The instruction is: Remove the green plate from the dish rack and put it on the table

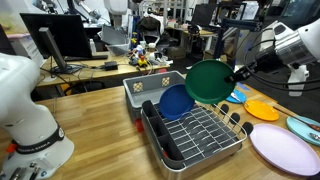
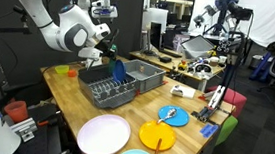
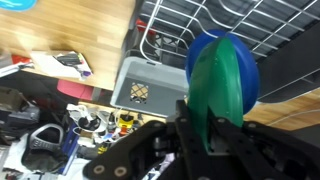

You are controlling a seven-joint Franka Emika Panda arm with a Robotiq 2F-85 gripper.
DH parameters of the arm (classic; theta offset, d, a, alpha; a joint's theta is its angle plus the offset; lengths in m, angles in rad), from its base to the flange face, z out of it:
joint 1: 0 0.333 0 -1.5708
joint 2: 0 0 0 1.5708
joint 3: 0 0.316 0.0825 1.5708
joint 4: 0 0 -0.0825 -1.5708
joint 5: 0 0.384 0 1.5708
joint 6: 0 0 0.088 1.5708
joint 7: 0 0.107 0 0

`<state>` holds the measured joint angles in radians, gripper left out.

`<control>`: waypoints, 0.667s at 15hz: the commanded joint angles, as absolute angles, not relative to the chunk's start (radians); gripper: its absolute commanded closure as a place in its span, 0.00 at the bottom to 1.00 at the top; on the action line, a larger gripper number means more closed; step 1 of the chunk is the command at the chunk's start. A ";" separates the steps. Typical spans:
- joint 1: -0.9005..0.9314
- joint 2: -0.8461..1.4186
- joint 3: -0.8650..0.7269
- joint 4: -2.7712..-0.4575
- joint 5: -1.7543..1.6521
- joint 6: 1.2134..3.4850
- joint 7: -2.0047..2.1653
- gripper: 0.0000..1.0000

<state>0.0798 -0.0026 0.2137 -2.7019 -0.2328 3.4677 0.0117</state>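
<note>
The green plate (image 1: 207, 81) hangs upright above the dish rack (image 1: 200, 135), clear of its prongs. My gripper (image 1: 236, 72) is shut on the plate's rim, coming in from the side. In the wrist view the green plate (image 3: 214, 85) stands edge-on between my fingers, and my gripper (image 3: 205, 135) clamps its lower rim. A dark blue plate (image 1: 175, 101) still stands in the rack, and it also shows behind the green plate (image 3: 247, 62) in the wrist view. The rack rests on the wooden table (image 1: 90, 112). In an exterior view my gripper (image 2: 103, 50) hovers over the dish rack (image 2: 101, 90).
A grey plastic bin (image 1: 148, 88) sits right behind the rack. On the table beyond the rack lie a lilac plate (image 1: 283, 149), an orange plate (image 1: 262, 108) and a teal plate (image 1: 304, 126). A red cup stands near a table corner.
</note>
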 commanded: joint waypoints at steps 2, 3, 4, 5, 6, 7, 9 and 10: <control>0.014 -0.110 0.102 -2.779 -0.363 3.466 0.208 0.96; 0.000 -0.123 0.074 -2.796 -0.367 3.466 0.195 0.96; -0.009 -0.140 0.051 -2.805 -0.367 3.452 0.181 0.96; 0.003 -0.100 0.069 -2.775 -0.339 3.463 0.160 0.96; -0.002 -0.107 0.056 -2.782 -0.342 3.461 0.159 0.85; -0.001 -0.107 0.057 -2.780 -0.342 3.461 0.159 0.85; 0.007 -0.101 0.066 -2.776 -0.340 3.461 0.160 0.85; 0.009 -0.100 0.068 -2.776 -0.340 3.461 0.160 0.85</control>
<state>0.0088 -0.0999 0.0682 -2.7763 -0.3401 3.4608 0.1598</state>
